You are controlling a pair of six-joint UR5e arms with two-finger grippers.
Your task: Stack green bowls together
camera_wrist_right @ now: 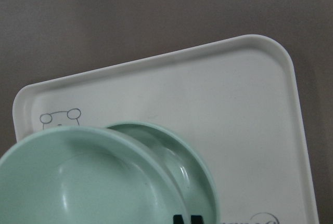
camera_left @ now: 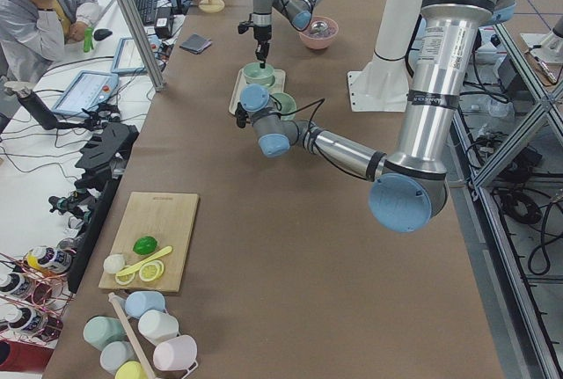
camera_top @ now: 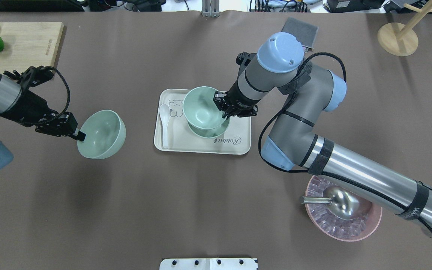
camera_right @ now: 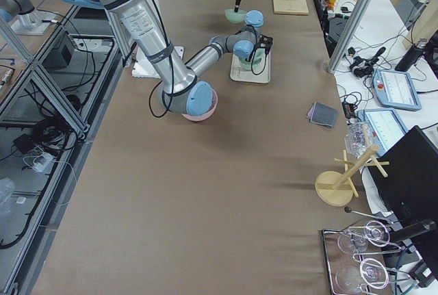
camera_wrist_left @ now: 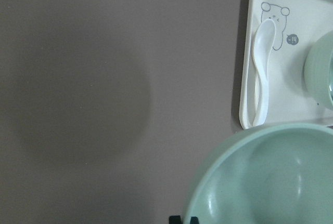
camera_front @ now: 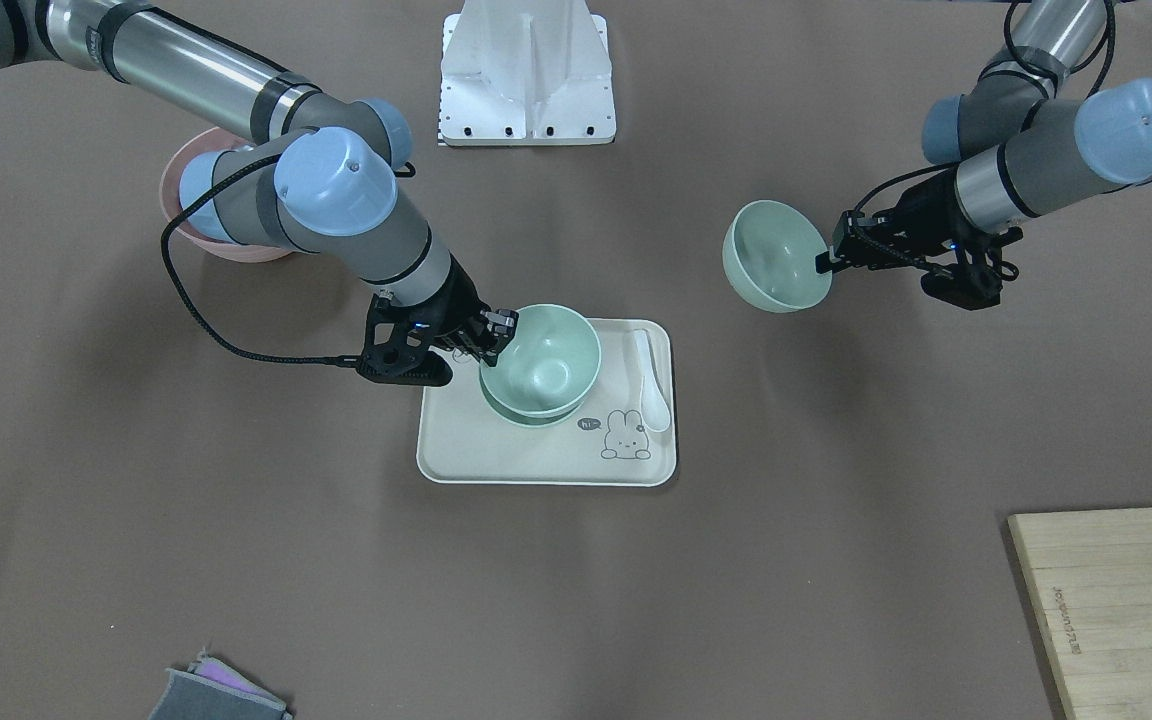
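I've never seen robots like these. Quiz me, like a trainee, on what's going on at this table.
1. True or false: the left gripper and the right gripper each grip a green bowl.
2. What lies on the tray beside the bowls? A) white spoon B) metal scoop C) lime
3. Fill in: the upper bowl, over the tray's bowl, is held by the ____ gripper.
Key: 1 true, the left one holds the tilted bowl; 2 A; 3 right.
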